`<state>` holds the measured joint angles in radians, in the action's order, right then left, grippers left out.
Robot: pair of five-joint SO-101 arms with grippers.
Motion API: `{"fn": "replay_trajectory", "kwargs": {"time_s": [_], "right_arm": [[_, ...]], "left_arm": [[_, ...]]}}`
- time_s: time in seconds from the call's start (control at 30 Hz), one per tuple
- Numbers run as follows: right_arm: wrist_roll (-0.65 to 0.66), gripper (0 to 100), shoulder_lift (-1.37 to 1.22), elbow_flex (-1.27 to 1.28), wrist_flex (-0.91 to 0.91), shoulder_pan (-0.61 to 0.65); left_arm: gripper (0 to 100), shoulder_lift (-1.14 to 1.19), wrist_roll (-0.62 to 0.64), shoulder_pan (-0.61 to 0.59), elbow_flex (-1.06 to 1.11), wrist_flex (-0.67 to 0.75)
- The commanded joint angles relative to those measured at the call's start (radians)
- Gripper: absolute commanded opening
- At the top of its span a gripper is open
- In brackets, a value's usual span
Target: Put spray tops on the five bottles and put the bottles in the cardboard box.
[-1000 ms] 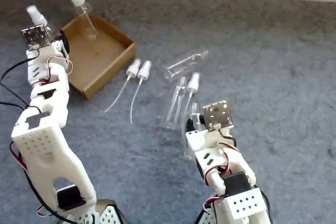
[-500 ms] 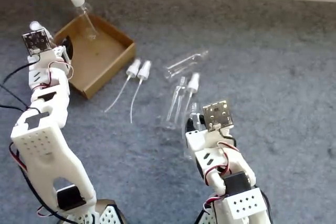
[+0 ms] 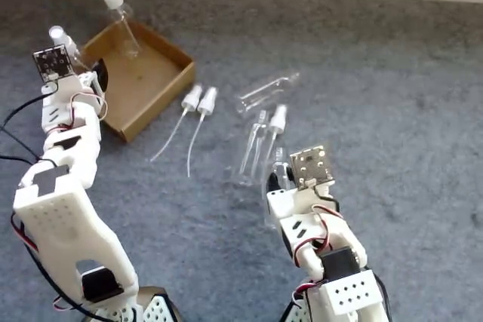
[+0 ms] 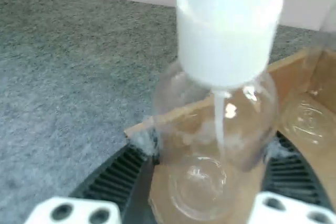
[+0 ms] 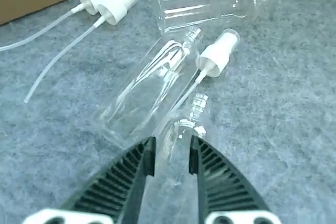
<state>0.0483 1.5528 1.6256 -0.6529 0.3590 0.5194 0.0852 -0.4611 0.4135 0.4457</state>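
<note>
My left gripper [image 4: 210,182] is shut on a clear bottle [image 4: 210,145] capped with a white spray top [image 4: 226,30], held upright at the left corner of the cardboard box [image 3: 162,88]. Another capped bottle [image 3: 121,16] stands in the box's far corner. My right gripper [image 5: 172,161] is low on the carpet, its jaws partly open over an uncapped clear bottle [image 5: 184,129]. Just beyond it lie a second bare bottle [image 5: 147,93] and a spray top [image 5: 218,56], with its tube alongside. Farther off lie a third bare bottle [image 5: 210,6] and two loose spray tops [image 5: 107,1].
Everything rests on grey carpet [image 3: 377,96]. The two loose spray tops [image 3: 200,100] lie close to the box's right wall, their thin tubes trailing toward the near side. Open carpet stretches to the right of the bottles.
The left gripper with its capped bottle has shifted slightly toward the near side, beside the box's left corner. The right arm has stayed put.
</note>
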Motion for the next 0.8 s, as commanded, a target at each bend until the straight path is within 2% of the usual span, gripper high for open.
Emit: {"fn": "replay_trajectory", "kwargs": {"time_s": [0.0,0.4,0.77], "right_arm": [[0.089,9.9,0.012,-0.015,0.027,-0.013],[0.100,9.9,0.012,-0.013,0.025,-0.013],[0.100,9.9,0.012,-0.013,0.025,-0.013]], "left_arm": [[27,-0.145,0.009,0.004,0.019,-0.077],[27,-0.252,0.008,-0.002,0.022,-0.229],[27,-0.478,0.008,0.004,0.024,-0.583]]}}
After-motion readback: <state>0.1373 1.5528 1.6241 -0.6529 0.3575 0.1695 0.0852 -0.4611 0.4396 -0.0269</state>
